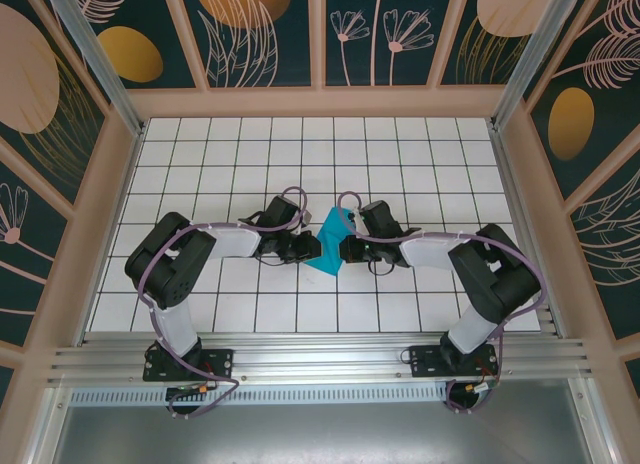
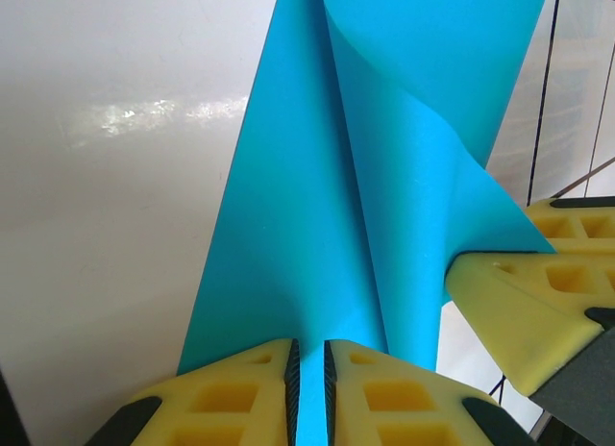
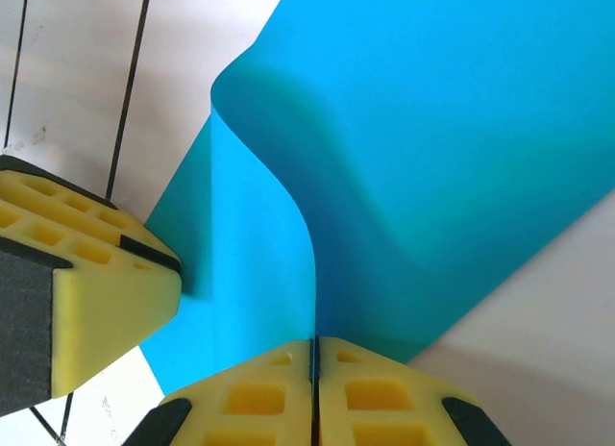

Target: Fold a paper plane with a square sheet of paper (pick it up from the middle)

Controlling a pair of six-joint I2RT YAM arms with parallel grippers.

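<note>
The square sheet of paper (image 1: 328,242) is teal-blue and lies bent between my two grippers at the middle of the table. In the left wrist view the paper (image 2: 317,196) rises into a curled fold. My left gripper (image 2: 309,345) stands over its near part, jaws a narrow gap apart with teal showing through the gap. My right gripper (image 3: 314,342) is shut on the standing fold of the paper (image 3: 432,158). The right gripper's yellow finger (image 2: 524,307) touches the fold. From above, the left gripper (image 1: 308,247) and the right gripper (image 1: 346,249) nearly meet.
The white grid-tiled table (image 1: 420,154) stretches around the arms, bounded by wooden walls (image 1: 320,101) with patterned panels. An aluminium rail (image 1: 320,359) runs along the near edge by both arm bases.
</note>
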